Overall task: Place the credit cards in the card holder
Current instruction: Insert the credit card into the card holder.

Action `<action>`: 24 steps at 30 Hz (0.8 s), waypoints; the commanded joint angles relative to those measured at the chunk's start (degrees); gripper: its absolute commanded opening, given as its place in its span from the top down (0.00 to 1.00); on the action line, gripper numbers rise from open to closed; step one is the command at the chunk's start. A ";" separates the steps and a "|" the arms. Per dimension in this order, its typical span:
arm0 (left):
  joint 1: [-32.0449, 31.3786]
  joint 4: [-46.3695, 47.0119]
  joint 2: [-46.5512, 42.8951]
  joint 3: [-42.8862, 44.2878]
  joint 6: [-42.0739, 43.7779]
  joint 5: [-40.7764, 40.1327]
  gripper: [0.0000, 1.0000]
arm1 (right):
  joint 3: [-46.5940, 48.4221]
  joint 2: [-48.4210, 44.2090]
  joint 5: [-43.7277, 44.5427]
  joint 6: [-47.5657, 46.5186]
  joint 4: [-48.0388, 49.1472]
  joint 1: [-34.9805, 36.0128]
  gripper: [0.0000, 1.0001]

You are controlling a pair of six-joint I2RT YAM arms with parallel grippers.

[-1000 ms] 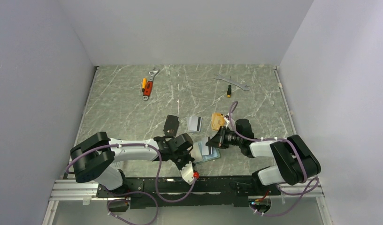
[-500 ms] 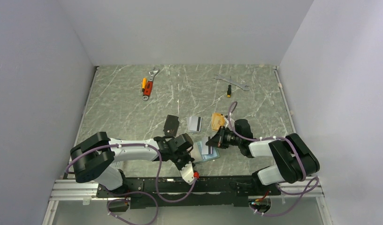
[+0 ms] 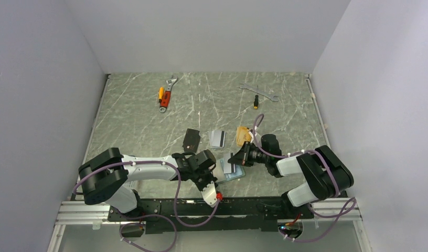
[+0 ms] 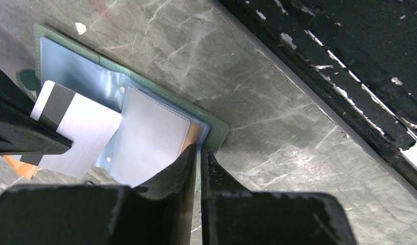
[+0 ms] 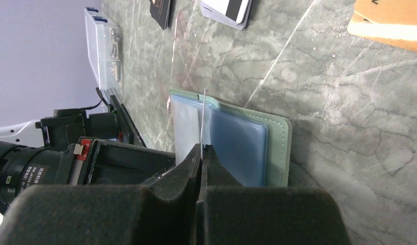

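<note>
We see a big grey-green marbled table [image 3: 138, 121]. Two white and black robot arms sit at its near edge.

The left pincer [image 4: 199, 149] is pressed together. It nips the near corner of the soft sage-green card holder [image 4: 215, 131]. The right pincer [image 5: 202, 149] is squeezed tight on a thin silver-grey card with a dark stripe [image 4: 84, 127]. From the right wrist, we see that card only as a thin line standing on its edge.

The card holder lies open and flat on the table, close to the front, between the two pincers. Its pale blue see-through pockets face up. The held card is over the pockets and one end reaches down to them. We cannot tell if it is inside a pocket.

A bit further back, three more cards lie in a row, well apart from the card holder. There is a black card [image 3: 191, 139] on the left, a second silver-grey card [image 3: 217, 138] in the middle and an orange-gold card [image 3: 243, 135] on the right. We cannot tell if each one is a single card or a small pile.

At the far end of the table lies an orange and silver wrench [image 3: 166, 95]. To the right of it is a plain silver wrench [image 3: 259, 92]. A little black-handled screwdriver [image 3: 256, 101] with a yellow end lies across it.
</note>
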 commanded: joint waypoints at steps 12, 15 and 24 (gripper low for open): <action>-1.02 -2.27 -0.59 0.76 -0.36 0.82 0.87 | -2.70 1.73 -5.66 3.22 10.06 -0.58 1.00; -1.03 -2.18 -0.47 0.82 -0.42 0.85 0.87 | -2.89 2.54 -6.16 3.58 10.95 -0.53 1.00; -1.07 -2.59 -0.24 1.41 -0.46 0.79 0.87 | -2.40 4.58 -7.65 2.18 9.80 -0.61 1.00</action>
